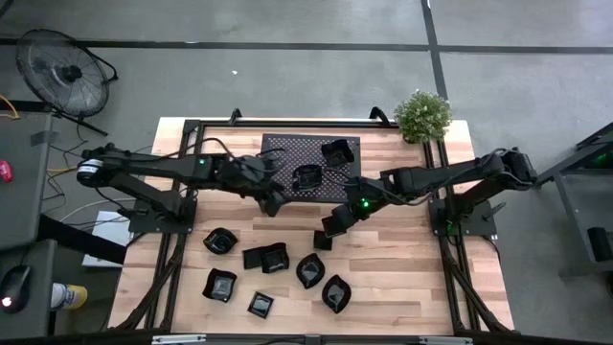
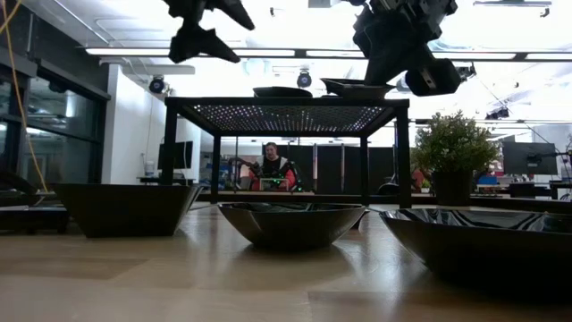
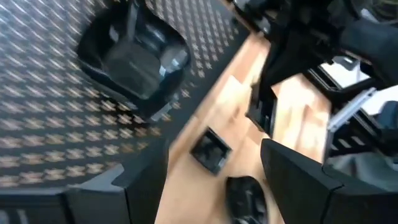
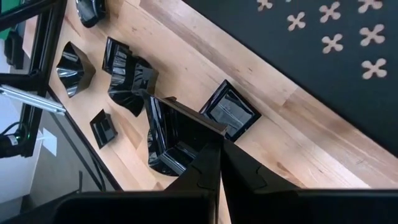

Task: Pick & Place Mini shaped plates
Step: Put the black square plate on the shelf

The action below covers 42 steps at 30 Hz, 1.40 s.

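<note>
Right gripper (image 4: 217,152), fingers pinched on the rim of a mini square plate (image 4: 171,140) hanging just below it, above the wooden table (image 4: 205,56). Rigid, glossy, probably light and slippery; thin rim offers best purchase. Left gripper (image 3: 214,171) spread, empty, beside the mesh rack (image 3: 37,124).

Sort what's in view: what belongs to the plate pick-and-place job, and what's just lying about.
Job:
- mini plates on the table
- two plates on the mesh rack
- mesh rack
- plate held by the right gripper
- right gripper
- left gripper, open

Lying about:
- potted plant
- floor fan
</note>
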### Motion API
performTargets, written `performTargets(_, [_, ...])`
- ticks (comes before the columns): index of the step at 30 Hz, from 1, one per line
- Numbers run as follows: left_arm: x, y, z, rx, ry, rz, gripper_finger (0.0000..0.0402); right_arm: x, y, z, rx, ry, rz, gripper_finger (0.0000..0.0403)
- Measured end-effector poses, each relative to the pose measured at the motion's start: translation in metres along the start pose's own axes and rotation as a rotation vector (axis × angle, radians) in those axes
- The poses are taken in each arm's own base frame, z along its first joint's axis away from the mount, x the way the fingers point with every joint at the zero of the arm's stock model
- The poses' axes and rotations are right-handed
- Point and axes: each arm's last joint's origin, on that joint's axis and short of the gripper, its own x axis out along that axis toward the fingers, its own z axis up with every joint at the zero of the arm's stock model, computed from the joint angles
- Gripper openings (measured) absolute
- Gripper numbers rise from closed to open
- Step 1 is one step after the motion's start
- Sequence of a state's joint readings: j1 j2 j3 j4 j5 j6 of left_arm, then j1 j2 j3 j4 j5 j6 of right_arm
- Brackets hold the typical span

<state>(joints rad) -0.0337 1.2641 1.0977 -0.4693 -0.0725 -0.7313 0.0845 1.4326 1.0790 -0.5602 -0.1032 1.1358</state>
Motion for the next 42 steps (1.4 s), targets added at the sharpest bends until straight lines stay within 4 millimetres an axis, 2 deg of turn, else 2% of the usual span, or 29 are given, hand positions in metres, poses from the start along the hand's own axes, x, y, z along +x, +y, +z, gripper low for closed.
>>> performTargets(4, [0.013,-0.001,-0.005,-0.062,0.064,-0.014,0.0252,0.000,0.000,0.000,0.009,0.002,-0.002,0.0004])
performTargets(11, [0.014,-0.013,-0.017,-0.064,0.076,-0.015,0.0252,0.000,-0.001,0.000,-0.027,-0.011,-0.017,0.0003])
performTargets(14, [0.014,-0.023,-0.025,-0.067,0.054,-0.014,0.0252,0.000,-0.002,0.001,-0.090,-0.023,-0.025,0.0002])
performTargets(21, [0.036,-0.055,-0.044,-0.015,-0.056,-0.086,0.0252,0.000,-0.004,0.000,-0.233,0.037,-0.021,0.0008])
performTargets(27, [0.061,-0.055,-0.056,-0.211,-0.099,0.006,0.0252,-0.001,-0.008,0.004,-0.315,0.001,-0.062,0.0003])
performTargets(31, [0.075,-0.056,-0.059,-0.260,-0.124,0.004,0.0252,-0.001,-0.009,0.008,-0.365,-0.079,-0.116,0.0006])
performTargets(36, [0.080,-0.057,-0.058,-0.259,-0.176,0.003,0.0252,-0.001,-0.008,0.010,-0.407,-0.124,-0.130,0.0008])
performTargets(42, [0.077,-0.061,-0.053,-0.200,-0.200,0.016,0.0252,-0.001,-0.001,0.009,-0.420,-0.119,-0.058,0.0008])
